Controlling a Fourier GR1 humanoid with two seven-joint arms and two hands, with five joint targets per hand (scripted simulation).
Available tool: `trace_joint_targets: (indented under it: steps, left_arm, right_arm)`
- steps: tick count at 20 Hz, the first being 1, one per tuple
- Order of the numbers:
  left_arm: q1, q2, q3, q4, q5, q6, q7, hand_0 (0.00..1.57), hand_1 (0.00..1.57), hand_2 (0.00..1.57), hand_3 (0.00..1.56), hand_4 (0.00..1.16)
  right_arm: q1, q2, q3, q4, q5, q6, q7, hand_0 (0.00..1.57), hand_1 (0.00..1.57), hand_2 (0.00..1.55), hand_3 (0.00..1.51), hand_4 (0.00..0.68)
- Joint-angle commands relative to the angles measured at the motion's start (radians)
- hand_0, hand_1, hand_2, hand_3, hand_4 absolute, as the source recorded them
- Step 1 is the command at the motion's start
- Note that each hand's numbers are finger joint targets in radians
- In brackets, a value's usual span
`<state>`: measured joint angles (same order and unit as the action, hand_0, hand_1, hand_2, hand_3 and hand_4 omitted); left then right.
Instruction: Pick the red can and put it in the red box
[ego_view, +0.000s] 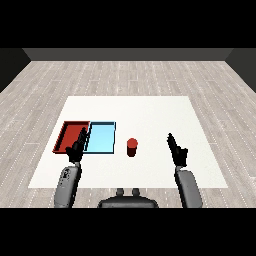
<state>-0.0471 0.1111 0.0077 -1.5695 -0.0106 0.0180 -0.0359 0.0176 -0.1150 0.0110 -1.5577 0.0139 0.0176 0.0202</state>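
Head view: red can (132, 147) upright on the white counter (150, 110), just right of the light blue tray (101, 138) and well apart from the red tray (70, 134) beside the counter's left edge, untouched and not yet picked. Right hand (177, 149) raised right of the can, fingers straight and together, holding nothing, probably placed for the reach. Left hand (76, 148) poised over the trays' near edge, fingers likewise straight, empty.

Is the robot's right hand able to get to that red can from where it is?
Probably yes. The red can stands upright on bare table, and nothing lies between it and the open right hand. Both trays sit on the can's far side.
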Motion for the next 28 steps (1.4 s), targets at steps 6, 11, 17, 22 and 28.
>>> trace_joint_targets:
  steps: [6,11,17,22,28]
  left_arm:
    - [0.010,-0.009,0.026,0.064,0.002,-0.026,0.013,0.00,0.00,0.00,0.00,0.00]
    - [0.000,-0.055,0.049,-0.023,0.074,-0.063,-0.337,0.00,0.00,0.00,0.00,0.00]
    - [0.043,-0.072,0.026,0.005,0.035,-0.054,-0.392,0.00,0.00,0.00,0.00,0.00]
    - [-0.020,-0.074,0.044,0.072,0.055,-0.064,-0.433,0.00,0.00,0.00,0.00,0.00]
    - [-0.058,-0.074,0.056,0.091,0.082,-0.074,-0.406,0.00,0.00,0.00,0.00,0.00]
  right_arm:
    - [0.016,0.073,0.038,-0.101,0.048,-0.062,0.043,0.00,0.00,0.00,0.00,0.000]
    - [0.028,0.074,-0.006,-0.116,-0.046,0.025,-0.311,0.00,0.00,0.00,0.00,0.000]
    - [0.040,0.073,-0.007,-0.082,-0.040,0.043,-0.349,0.00,0.00,0.00,0.00,0.000]
    - [0.008,0.098,0.007,-0.047,-0.023,0.005,-0.338,0.00,0.00,0.00,0.00,0.000]
    - [-0.049,0.100,0.015,0.006,-0.020,0.007,-0.305,0.00,0.00,0.00,0.00,0.000]
